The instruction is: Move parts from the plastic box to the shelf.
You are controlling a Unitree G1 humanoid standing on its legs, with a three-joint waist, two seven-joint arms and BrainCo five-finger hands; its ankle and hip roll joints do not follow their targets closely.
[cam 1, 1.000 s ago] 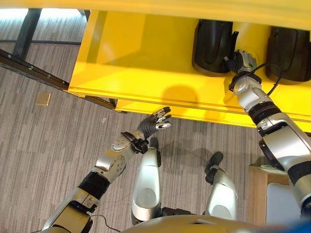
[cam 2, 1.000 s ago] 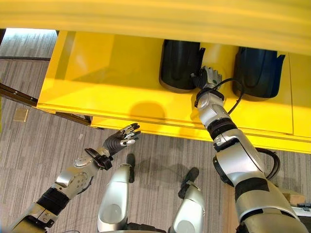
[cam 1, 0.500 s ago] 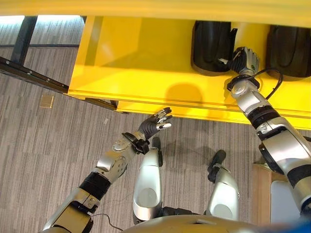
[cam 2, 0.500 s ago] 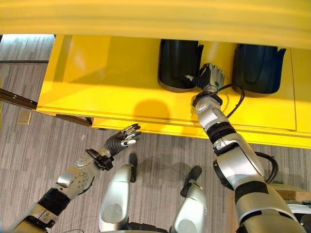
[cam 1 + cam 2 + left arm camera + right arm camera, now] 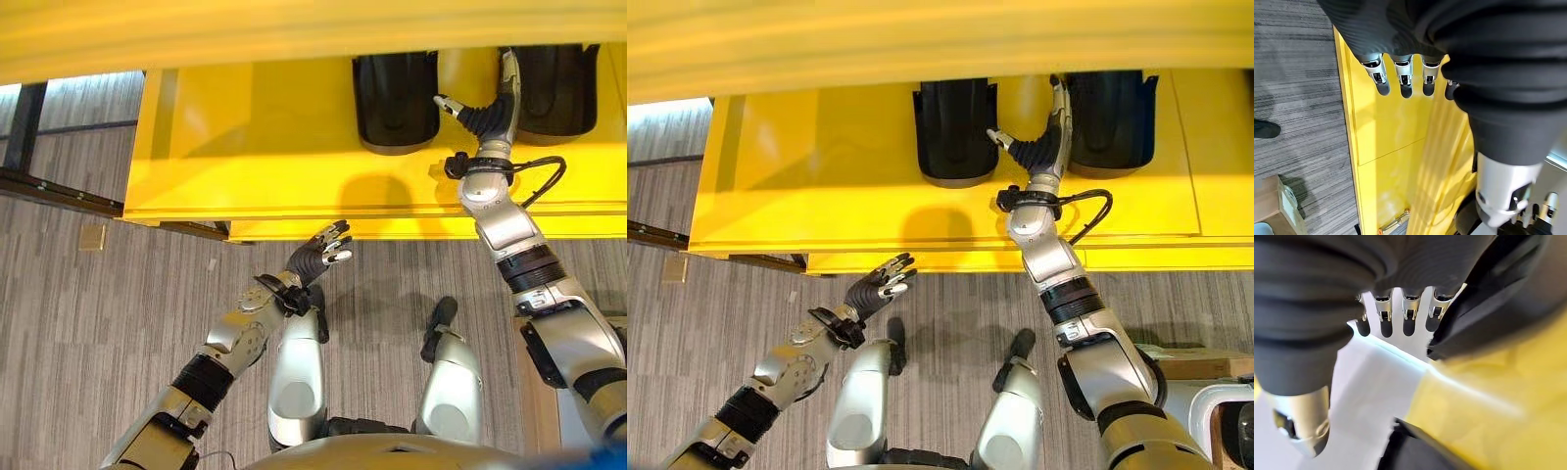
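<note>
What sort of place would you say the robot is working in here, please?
Probably a workshop or parts store: a yellow metal shelf holds two black moulded parts, over grey carpet flooring. The right hand reaches between the parts; the left hand hangs open below.

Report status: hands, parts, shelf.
Right hand open, raised between two black parts on yellow shelf, holding nothing. Left hand open, empty, hovering before shelf edge. Nothing in the way.
</note>
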